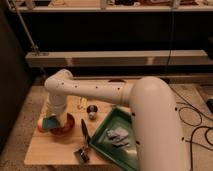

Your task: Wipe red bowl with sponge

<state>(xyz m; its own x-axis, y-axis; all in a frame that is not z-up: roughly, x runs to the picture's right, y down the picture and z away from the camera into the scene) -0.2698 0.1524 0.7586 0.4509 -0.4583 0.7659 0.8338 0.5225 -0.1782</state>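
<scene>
Red bowl upright on table, mouth up; gripper over left rim, clamped on sponge; sponge lengthwise left-right.

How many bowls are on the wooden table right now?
1. The red bowl sits near the table's left edge, under the claw, which is down at it with the sponge. The arm hides part of the table, so another may be hidden.

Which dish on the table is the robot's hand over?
The red bowl at the picture's left; the gripper hangs over it with a teal sponge. The green tray lies apart.
</scene>
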